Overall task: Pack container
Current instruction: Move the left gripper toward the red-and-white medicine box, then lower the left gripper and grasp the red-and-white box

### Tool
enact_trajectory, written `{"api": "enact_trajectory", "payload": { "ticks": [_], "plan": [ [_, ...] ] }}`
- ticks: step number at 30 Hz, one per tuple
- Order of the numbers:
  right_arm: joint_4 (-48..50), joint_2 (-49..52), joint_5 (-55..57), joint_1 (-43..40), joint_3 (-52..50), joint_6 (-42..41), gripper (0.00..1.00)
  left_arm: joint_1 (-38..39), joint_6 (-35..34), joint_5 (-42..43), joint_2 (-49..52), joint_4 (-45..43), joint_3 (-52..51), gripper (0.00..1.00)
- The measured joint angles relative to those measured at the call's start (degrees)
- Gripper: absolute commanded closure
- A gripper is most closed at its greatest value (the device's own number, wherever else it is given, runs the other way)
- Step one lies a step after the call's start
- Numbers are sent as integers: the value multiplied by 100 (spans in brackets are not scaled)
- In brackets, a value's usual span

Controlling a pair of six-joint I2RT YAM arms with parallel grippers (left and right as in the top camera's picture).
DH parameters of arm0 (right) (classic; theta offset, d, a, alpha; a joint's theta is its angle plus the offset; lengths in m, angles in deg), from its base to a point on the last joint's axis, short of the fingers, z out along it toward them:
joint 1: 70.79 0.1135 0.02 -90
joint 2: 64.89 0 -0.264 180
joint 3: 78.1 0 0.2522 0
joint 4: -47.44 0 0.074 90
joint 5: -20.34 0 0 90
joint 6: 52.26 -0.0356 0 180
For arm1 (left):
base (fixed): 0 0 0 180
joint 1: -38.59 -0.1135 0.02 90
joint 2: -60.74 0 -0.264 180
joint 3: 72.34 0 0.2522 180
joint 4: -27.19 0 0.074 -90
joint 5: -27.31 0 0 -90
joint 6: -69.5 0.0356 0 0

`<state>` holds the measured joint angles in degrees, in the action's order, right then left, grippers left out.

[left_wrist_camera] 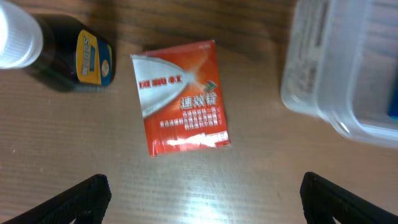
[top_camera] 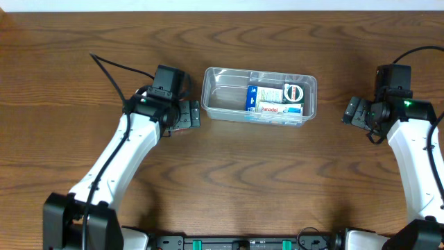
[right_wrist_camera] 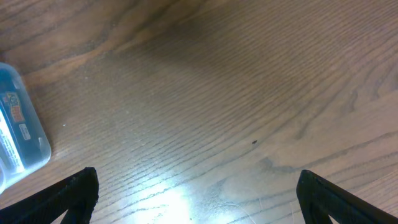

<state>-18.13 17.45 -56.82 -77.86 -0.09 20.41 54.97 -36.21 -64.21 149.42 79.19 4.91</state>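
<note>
The clear plastic container stands at the back middle of the table. Small blue and white boxes lie in its right half; its left half is bare. My left gripper is open and empty just left of the container. In the left wrist view it hovers above a flat red packet lying on the table, with the container's corner to the right. My right gripper is open and empty to the right of the container, over bare wood. The container's end shows at the left edge.
A dark bottle with a white cap and a yellow-blue label stands left of the red packet. In the overhead view, only a red edge of the packet shows under the left gripper. Black cables run behind both arms.
</note>
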Motion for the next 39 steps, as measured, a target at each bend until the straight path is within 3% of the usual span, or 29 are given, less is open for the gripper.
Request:
{"api": "enact_trajectory", "payload": {
  "ticks": [15,33,39],
  "plan": [
    [0,0,0,0,2,0,1,-170,-337,-205,728,-826,0,2],
    [0,0,0,0,0,0,1,-170,-385,-584,1403,-1034,0,0],
    [0,0,0,0,0,0,1,-170,-426,-619,1532,-1169,0,8]
  ]
}}
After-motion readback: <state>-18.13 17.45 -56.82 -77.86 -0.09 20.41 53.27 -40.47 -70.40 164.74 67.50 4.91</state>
